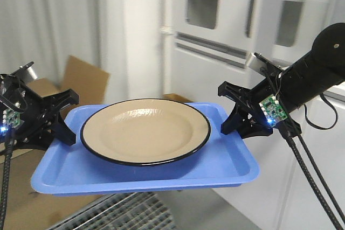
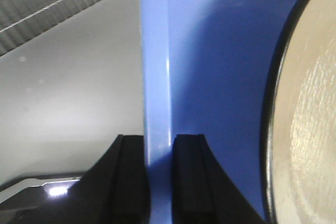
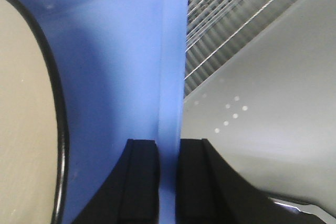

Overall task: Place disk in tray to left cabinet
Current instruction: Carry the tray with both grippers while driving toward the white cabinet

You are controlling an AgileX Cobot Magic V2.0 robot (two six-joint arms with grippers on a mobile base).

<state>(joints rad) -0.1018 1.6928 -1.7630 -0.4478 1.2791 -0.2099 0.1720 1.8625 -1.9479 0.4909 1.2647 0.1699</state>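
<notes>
The flat, bright blue plastic tray (image 1: 135, 175) with rounded corners hangs in the air, not on any surface. The left claw (image 1: 67, 117) pinches the tray's left rim, and the right claw (image 1: 226, 109) pinches its right rim. In the left wrist view, two black fingers (image 2: 131, 182) are closed tight on the thin blue edge. The right wrist view shows the same grip on the other side. I think there is one claw at each end so the wide tray does not tip and the plate does not slide off.

The big round tan disk (image 1: 143, 127), a shiny shallow plate with a thin black rim, sits in the middle of the tray, open side up. It is round, so it has no long side. The tray lies about flat, and its long side runs left to right, from one claw to the other. Pale grey-white cabinet doors (image 1: 237, 20) stand behind, well apart from the tray. I cannot tell which one is the left cabinet. The tray is not on a shelf yet.
</notes>
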